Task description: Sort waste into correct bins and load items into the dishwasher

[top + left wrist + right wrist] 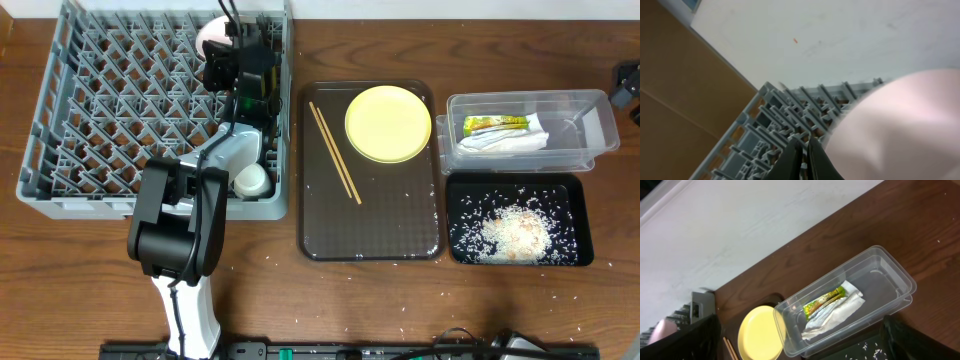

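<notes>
My left gripper (pixel 236 48) reaches into the far right corner of the grey dish rack (pixel 90 120). Its fingers (pixel 802 152) are nearly closed, with the white bowl (pixel 900 130) pressed against them; the bowl (pixel 210 35) is half hidden by the arm. A small white cup (pixel 250 180) sits in the rack's near right corner. The yellow plate (pixel 388 122) and chopsticks (pixel 335 152) lie on the brown tray. The clear tub (pixel 590 125) holds the wrapper (pixel 495 124) and white paper (pixel 510 142). Rice (pixel 515 232) lies in the black tray (pixel 460 190). My right gripper (pixel 628 85) is open and empty, high up, to the right of the tub (pixel 890 275). I cannot make out the light blue bowl.
The dark brown serving tray (pixel 370 225) lies between the rack and the bins. Loose rice grains are scattered on it and on the table in front of it. The left arm's base (pixel 175 230) stands in front of the rack.
</notes>
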You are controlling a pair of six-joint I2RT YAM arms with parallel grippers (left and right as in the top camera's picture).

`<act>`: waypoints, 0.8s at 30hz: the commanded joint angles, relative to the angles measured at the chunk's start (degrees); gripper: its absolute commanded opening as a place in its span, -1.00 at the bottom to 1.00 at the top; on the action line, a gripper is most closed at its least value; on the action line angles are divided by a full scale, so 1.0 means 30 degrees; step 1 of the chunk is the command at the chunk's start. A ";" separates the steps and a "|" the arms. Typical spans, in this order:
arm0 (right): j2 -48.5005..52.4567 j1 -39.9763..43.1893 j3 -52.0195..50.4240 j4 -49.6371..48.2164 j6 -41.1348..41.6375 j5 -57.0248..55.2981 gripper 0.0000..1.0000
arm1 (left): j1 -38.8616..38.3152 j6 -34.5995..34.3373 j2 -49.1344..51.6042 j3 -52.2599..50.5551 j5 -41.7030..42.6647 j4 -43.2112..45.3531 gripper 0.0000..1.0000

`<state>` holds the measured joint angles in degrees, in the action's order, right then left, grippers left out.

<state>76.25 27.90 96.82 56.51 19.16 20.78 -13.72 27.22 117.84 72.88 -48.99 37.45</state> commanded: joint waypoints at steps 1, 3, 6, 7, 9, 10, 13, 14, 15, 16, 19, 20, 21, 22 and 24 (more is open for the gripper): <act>0.0051 0.0197 0.0262 0.0029 0.0248 0.0007 0.99 | -0.0051 0.0648 0.0153 0.0029 -0.1224 -0.0423 -0.85; 0.0051 0.0197 0.0262 0.0036 0.0248 0.0007 0.99 | -0.0175 0.0641 0.0160 0.0029 -0.1421 -0.1100 -0.86; 0.0051 0.0197 0.0262 0.0029 0.0248 0.0007 0.99 | -0.0342 0.0546 0.0160 0.0029 -0.1413 -0.1858 -0.85; 0.0051 0.0197 0.0262 0.0029 0.0248 0.0007 0.99 | -0.0393 0.0546 0.0160 0.0029 -0.1413 -0.1894 -0.85; 0.0051 0.0197 0.0262 0.0029 0.0248 0.0007 0.98 | -0.0423 0.0189 0.0153 0.0029 -0.1428 -0.1872 -0.85; 0.0051 0.0197 0.0262 0.0029 0.0248 0.0007 0.98 | -0.0423 -0.0357 0.0102 0.0029 -0.1443 -0.1865 -0.85; 0.0051 0.0197 0.0262 0.0029 0.0248 0.0007 0.99 | -0.0430 -0.1923 -0.0306 0.0036 -0.1399 -0.2062 -0.85; 0.0051 0.0197 0.0262 0.0029 0.0248 0.0007 0.99 | -0.0503 -0.2302 -0.0627 0.0073 -0.1370 -0.2353 -0.78; 0.0051 0.0197 0.0262 0.0029 0.0240 0.0007 0.98 | -0.0576 -0.2441 -0.0969 0.0138 -0.1209 -0.2732 -0.75; 0.0051 0.0197 0.0262 0.0029 0.0248 0.0007 0.98 | -0.0656 -0.2608 -0.1413 0.0255 -0.0699 -0.3468 -0.67; 0.0051 0.0197 0.0262 0.0029 0.0240 0.0007 0.98 | -0.0852 -0.3796 -0.3206 0.0860 0.2091 -0.6929 -0.39; 0.0051 0.0197 0.0262 0.0036 0.0248 0.0007 0.99 | -0.0845 -0.4444 -0.3912 0.1144 0.3490 -0.8269 -0.28; 0.0051 0.0197 0.0262 0.0029 0.0240 0.0007 0.99 | -0.0780 -0.4932 -0.4430 0.1413 0.4663 -0.9311 -0.21; 0.0051 0.0197 0.0262 0.0036 0.0240 0.0007 0.98 | -0.0656 -0.5595 -0.4983 0.1836 0.6047 -1.0542 -0.14; 0.0051 0.0197 0.0262 0.0029 0.0248 0.0007 0.98 | -0.0255 -0.6732 -0.5756 0.2929 0.8655 -1.2764 -0.04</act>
<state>76.25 27.90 96.82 56.55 19.31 20.78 -15.86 15.09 106.45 75.31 -38.39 4.05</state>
